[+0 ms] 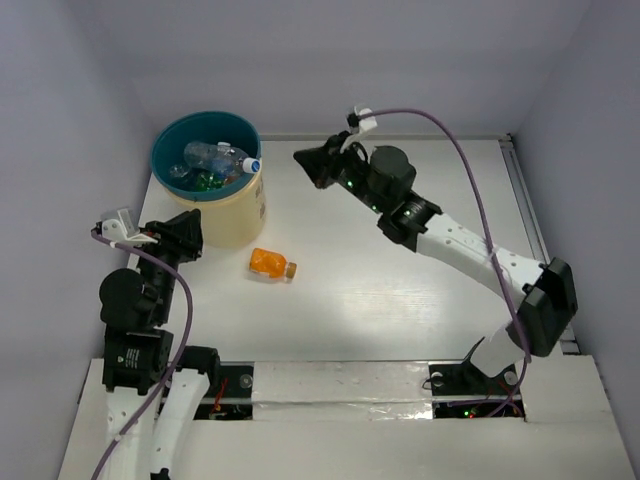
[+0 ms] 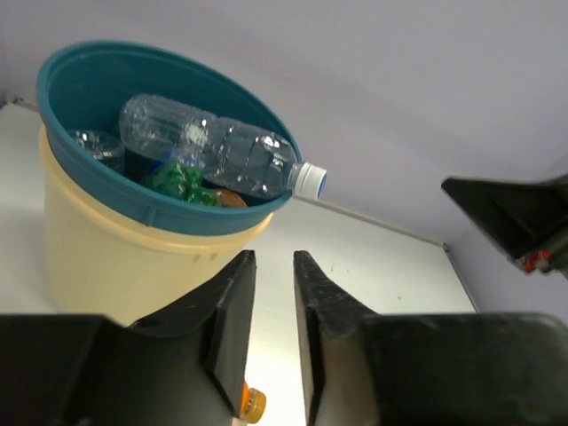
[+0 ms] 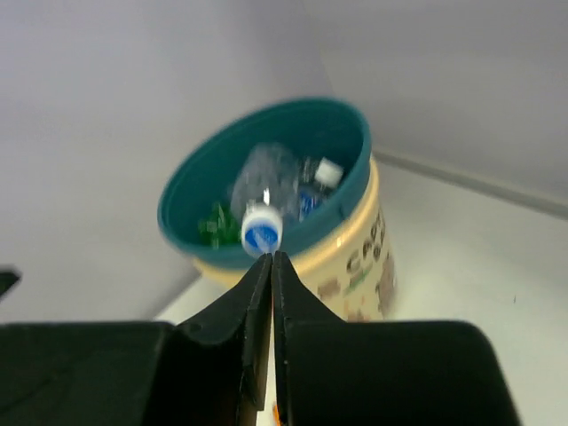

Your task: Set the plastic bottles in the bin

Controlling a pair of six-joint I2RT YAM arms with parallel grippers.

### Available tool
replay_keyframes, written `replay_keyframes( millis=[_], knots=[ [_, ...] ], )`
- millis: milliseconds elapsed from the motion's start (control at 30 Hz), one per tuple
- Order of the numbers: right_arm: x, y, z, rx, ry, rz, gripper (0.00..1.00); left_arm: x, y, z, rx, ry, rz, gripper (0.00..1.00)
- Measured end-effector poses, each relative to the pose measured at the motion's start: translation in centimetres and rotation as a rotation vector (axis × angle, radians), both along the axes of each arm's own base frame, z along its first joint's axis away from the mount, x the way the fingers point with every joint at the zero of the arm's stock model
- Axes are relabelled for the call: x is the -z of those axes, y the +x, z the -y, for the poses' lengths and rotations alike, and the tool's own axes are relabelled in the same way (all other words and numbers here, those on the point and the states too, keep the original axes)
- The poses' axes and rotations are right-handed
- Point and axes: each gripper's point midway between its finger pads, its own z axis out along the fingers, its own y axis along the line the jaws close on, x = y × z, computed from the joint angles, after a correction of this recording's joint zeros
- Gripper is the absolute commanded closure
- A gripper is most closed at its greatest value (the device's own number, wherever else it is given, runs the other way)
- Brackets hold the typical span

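Note:
The bin [image 1: 228,222] stands at the table's back left and holds several plastic bottles, among them a green one [image 1: 207,181]. A clear bottle [image 1: 225,157] lies on top with its blue-and-white cap [image 1: 253,165] poking over the rim. It also shows in the left wrist view [image 2: 240,155] and its cap in the right wrist view [image 3: 262,232]. An orange bottle [image 1: 271,263] lies on the table in front of the bin. My left gripper [image 1: 188,230] [image 2: 273,257] is slightly open and empty beside the bin's wall [image 2: 98,257]. My right gripper [image 1: 303,158] [image 3: 272,257] is shut and empty, raised to the right of the bin [image 3: 355,257].
Grey walls close in the table at the back and sides. A metal rail [image 1: 522,195] runs along the table's right edge. The right arm's purple cable [image 1: 470,170] arcs above it. Only the orange bottle's cap [image 2: 252,406] shows below my left fingers.

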Motion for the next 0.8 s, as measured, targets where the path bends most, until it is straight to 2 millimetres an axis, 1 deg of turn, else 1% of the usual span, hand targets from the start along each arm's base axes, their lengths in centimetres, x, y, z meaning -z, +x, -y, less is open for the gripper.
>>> replay_keyframes(
  millis=[67,100,133,167,200,233,267,300,367,400,467,500,567,600,700,800],
  knots=[
    [1.8,-1.7,0.6,-0.049,-0.016,-0.011,0.78,0.7,0.1,0.3,0.014,0.004,-0.013,0.87],
    [3.3,-2.3,0.4,-0.08,-0.037,-0.029,0.68,1.2,0.2,0.4,0.022,0.006,-0.023,0.87],
    [5.2,-2.8,0.0,-0.113,-0.064,-0.052,0.44,1.7,0.4,0.6,0.03,0.008,-0.036,0.87],
    [7.3,-3.2,-0.5,-0.141,-0.093,-0.077,0.31,2.1,0.5,0.7,0.039,0.009,-0.045,0.87],
    [9.5,-3.5,-1.0,-0.165,-0.13,-0.103,0.21,2.6,0.5,0.9,0.047,0.011,-0.055,0.86],
    [11.9,-3.8,-1.5,-0.191,-0.169,-0.136,0.08,3.0,0.6,1.1,0.056,0.013,-0.064,0.85],
    [14.6,-4.0,-1.9,-0.216,-0.211,-0.183,0.04,3.3,0.7,1.2,0.062,0.014,-0.071,0.84],
    [16.9,-4.2,-2.4,-0.24,-0.251,-0.216,0.01,3.6,0.8,1.2,0.065,0.015,-0.078,0.78],
    [20.8,-4.6,-3.2,-0.279,-0.318,-0.279,0.0,4.1,0.9,1.3,0.07,0.019,-0.088,0.72],
    [22.5,-4.8,-3.4,-0.297,-0.349,-0.308,0.0,4.3,0.9,1.4,0.073,0.02,-0.091,0.65],
    [25.3,-5.1,-3.7,-0.324,-0.403,-0.359,0.0,4.6,0.9,1.5,0.079,0.022,-0.096,0.59],
    [26.7,-5.1,-4.1,-0.339,-0.433,-0.385,0.0,4.7,0.9,1.5,0.079,0.023,-0.097,0.54],
    [28.4,-4.9,-5.1,-0.358,-0.474,-0.409,0.0,4.9,0.9,1.5,0.08,0.026,-0.098,0.49],
    [29.2,-4.8,-5.6,-0.368,-0.495,-0.415,0.0,5.0,0.8,1.5,0.081,0.028,-0.098,0.44],
    [31.0,-5.3,-7.0,-0.4,-0.548,-0.427,0.0,5.5,0.7,1.7,0.088,0.033,-0.1,0.4],
    [32.5,-6.3,-8.2,-0.434,-0.594,-0.443,0.0,6.2,0.7,1.9,0.096,0.035,-0.11,0.39]
  ],
)
